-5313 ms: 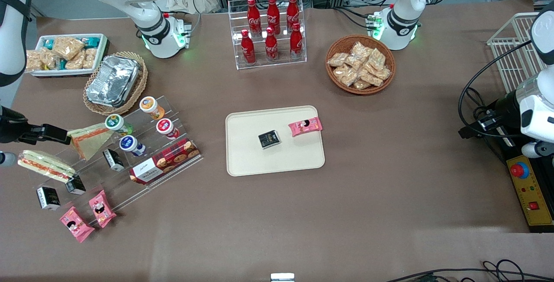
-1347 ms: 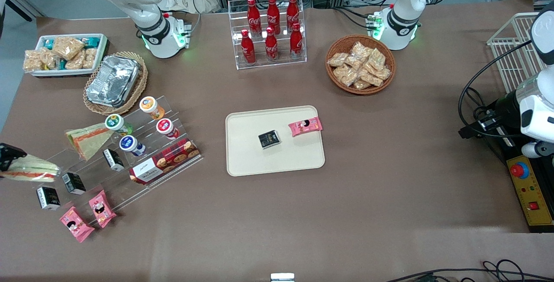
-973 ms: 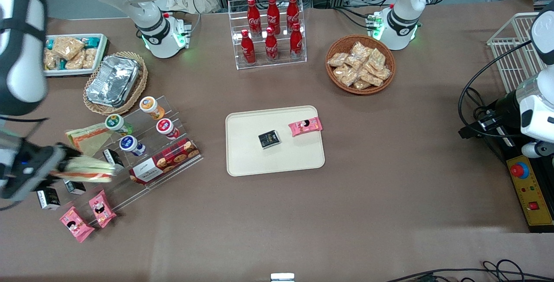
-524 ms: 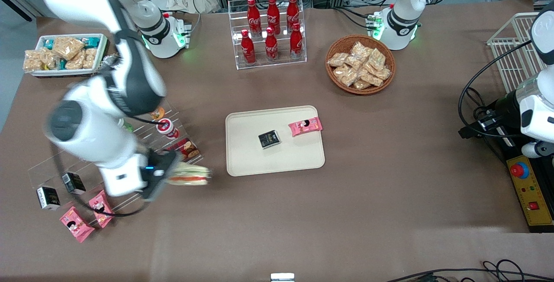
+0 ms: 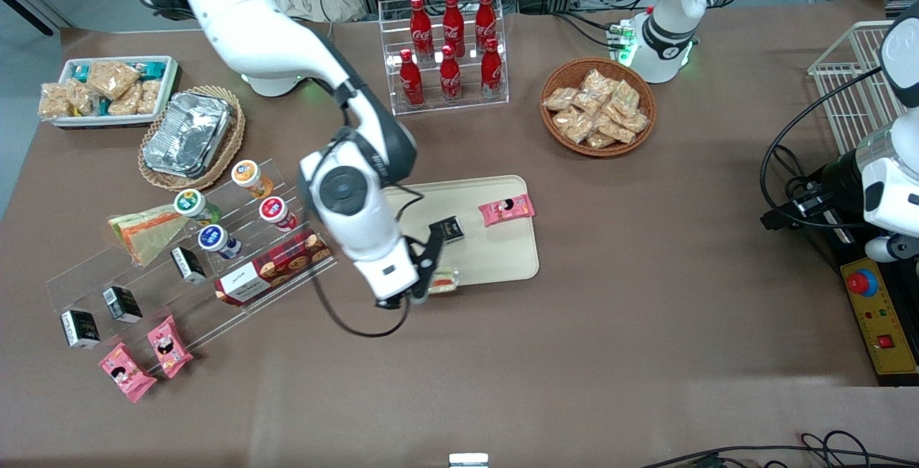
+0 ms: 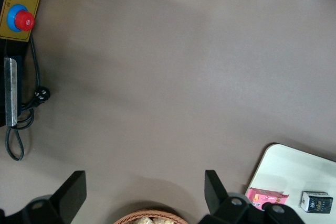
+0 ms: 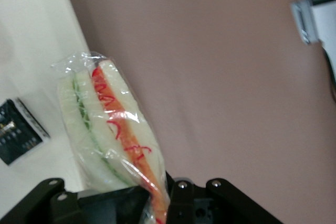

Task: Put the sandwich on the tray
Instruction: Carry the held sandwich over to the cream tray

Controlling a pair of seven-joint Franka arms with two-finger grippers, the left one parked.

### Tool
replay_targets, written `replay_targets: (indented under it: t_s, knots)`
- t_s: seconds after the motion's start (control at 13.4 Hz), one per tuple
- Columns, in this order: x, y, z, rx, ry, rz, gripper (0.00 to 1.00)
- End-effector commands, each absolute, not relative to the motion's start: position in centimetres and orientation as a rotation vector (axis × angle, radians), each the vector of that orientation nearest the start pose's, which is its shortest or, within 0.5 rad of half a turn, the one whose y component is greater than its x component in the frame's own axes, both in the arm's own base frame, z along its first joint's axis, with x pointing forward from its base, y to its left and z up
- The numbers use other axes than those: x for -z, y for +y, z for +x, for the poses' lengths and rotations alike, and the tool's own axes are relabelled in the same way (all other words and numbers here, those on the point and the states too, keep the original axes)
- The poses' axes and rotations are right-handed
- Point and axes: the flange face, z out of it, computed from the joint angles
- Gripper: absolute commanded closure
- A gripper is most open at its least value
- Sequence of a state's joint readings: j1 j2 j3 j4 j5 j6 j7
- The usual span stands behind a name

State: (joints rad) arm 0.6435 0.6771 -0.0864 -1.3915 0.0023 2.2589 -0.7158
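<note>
Now the tool (image 5: 425, 283) pinches the sandwich (image 7: 110, 129) by one end. Beneath it lies the tray (image 5: 502, 253) edge nearest the front camera.

A robotics lab dressed up as a snack counter: white arms are bolted to a brown-covered table (image 5: 646, 324), with cable bundles and metal racking along its edge farthest from the front camera. A yellow control box with a red emergency-stop button (image 5: 860, 282) sits at the parked arm's end. Shop-style goods include an acrylic rack of cola bottles (image 5: 449, 48) and a tiered acrylic display of snacks (image 5: 194, 260).
</note>
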Motion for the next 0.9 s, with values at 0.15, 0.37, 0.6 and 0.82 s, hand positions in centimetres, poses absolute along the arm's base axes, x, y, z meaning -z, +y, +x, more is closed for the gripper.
replay_targets:
  t_s: [0.15,0.37,0.6,0.82]
  knots:
    - [-30.9,43.6,60.9,0.306,-2.086,-2.508,1.0]
    - [-28.3,43.7,60.7,0.332,-2.084,-2.505,1.0]
    - [-25.9,44.8,59.4,0.323,-2.067,-2.526,1.0]
    - [-24.5,45.6,58.1,0.31,-2.072,-2.525,1.0]
